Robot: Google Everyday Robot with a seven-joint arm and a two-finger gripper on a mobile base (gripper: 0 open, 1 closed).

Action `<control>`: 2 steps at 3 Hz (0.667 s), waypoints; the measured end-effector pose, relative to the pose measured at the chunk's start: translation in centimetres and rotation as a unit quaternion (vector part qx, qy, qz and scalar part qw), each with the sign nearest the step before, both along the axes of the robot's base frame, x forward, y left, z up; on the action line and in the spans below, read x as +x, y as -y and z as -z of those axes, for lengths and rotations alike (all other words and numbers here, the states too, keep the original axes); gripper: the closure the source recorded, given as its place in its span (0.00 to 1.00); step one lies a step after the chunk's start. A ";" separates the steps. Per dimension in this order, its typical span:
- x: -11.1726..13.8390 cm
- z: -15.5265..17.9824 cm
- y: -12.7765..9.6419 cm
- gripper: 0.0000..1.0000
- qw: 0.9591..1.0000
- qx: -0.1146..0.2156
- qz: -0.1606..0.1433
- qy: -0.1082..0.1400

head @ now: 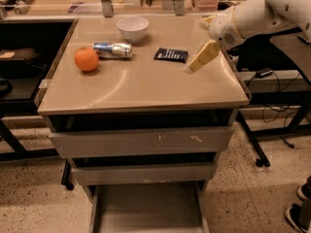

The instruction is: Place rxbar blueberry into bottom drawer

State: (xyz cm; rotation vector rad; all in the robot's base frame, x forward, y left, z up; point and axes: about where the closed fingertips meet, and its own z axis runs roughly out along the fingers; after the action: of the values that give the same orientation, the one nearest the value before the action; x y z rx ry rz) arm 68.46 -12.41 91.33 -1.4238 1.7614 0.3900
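The rxbar blueberry (171, 55), a flat dark navy wrapper, lies on the tan cabinet top (141, 89), right of centre. My gripper (195, 65) hangs from the white arm coming in from the upper right. It is just to the right of the bar, slightly above the top, and holds nothing that I can see. The bottom drawer (146, 210) is pulled out at the foot of the cabinet; its flat grey floor shows with nothing on it.
An orange (86, 59), a silvery-blue can (112, 49) on its side and a white bowl (132, 28) sit on the left and back of the top. The two upper drawers (141, 142) are closed. Dark tables stand on both sides, with cables at right.
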 end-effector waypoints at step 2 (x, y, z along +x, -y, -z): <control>4.2 2.4 -2.3 0.00 0.998 0.047 0.037 -0.012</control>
State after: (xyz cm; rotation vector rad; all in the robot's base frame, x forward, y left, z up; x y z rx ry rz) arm 72.70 -10.15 88.92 -1.2889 1.7855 0.4452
